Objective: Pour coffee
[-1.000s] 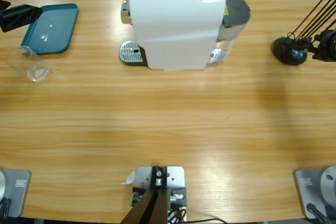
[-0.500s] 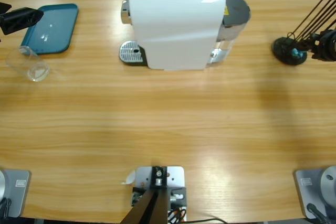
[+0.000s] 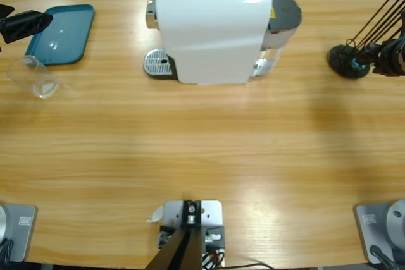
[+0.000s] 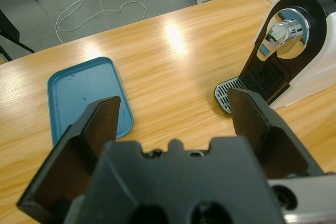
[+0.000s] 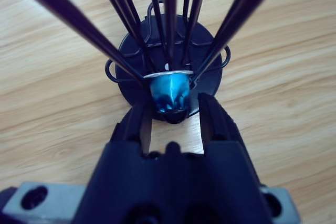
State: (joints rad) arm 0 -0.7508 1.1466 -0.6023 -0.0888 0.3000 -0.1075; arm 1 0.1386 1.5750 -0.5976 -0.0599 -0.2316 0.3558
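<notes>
From above, the machine [image 3: 212, 30] stood at the far edge with bare table [image 3: 202, 150] before it and no coffee visible; the left gripper [image 4: 176, 116] gaped over the tray [image 4: 86, 95]; the right gripper [image 5: 176, 111] flanked a capsule [image 5: 169, 92], grip uncertain.

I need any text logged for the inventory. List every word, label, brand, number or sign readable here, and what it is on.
No text can be read in any view.
Yellow sticker on the coffee machine, by its grey tank: too small to read.
Tray: only faint marks, no letters.
Capsule in the rack: no print shows.
</notes>
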